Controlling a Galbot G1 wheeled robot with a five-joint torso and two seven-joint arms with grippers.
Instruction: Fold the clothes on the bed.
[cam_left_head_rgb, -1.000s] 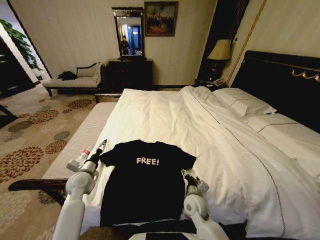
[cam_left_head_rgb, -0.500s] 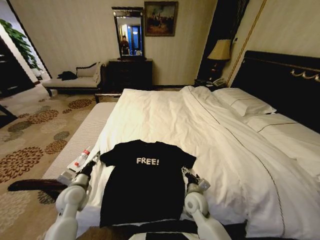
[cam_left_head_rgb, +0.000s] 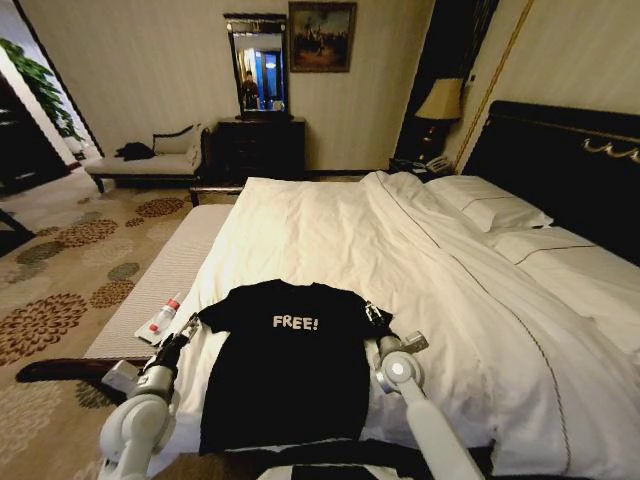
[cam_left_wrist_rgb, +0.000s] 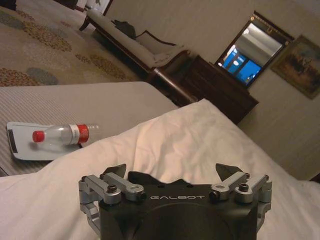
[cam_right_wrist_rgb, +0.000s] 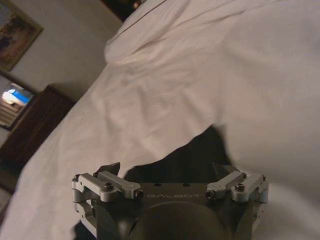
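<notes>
T-shirt (cam_left_head_rgb: 285, 360) lies flat on the bed (cam_left_head_rgb: 330, 240); soft and limp, I'd pinch its sleeves. My left tool (cam_left_head_rgb: 181, 332) and right tool (cam_left_head_rgb: 373, 314) flank it, both spread open; contact seems absent.

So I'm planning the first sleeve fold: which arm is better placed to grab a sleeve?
Probably the right: the right gripper hovers open at the T-shirt sleeve, while the left gripper sits off the cloth.

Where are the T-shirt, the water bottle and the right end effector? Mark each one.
T-shirt (cam_left_head_rgb: 285, 370): head view, on the black cloth below the lettering.
Water bottle (cam_left_wrist_rgb: 61, 134): left wrist view, on its clear body, lying on the bench.
Right end effector (cam_left_head_rgb: 373, 315): head view, between its fingertips, at the shirt's sleeve.
</notes>
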